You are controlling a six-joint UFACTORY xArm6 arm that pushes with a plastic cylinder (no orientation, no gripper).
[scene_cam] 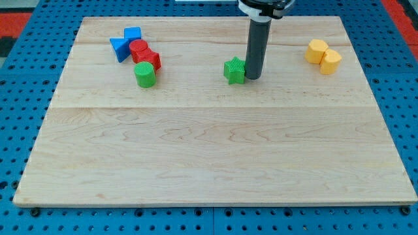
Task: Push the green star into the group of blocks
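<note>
The green star (pixel 234 70) lies on the wooden board (pixel 215 150) a little above the board's middle. My tip (pixel 252 78) stands right against the star's right side, touching or nearly touching it. The group of blocks is at the view's upper left: blue blocks (pixel 124 44), a red cylinder (pixel 138 49), another red block (pixel 152 60) and a green cylinder (pixel 145 75), all close together. The star is well to the right of this group.
Two yellow blocks (pixel 323 55) lie side by side at the view's upper right. The board rests on a blue perforated surface (pixel 19 130). The arm's mount (pixel 262 6) shows at the view's top edge.
</note>
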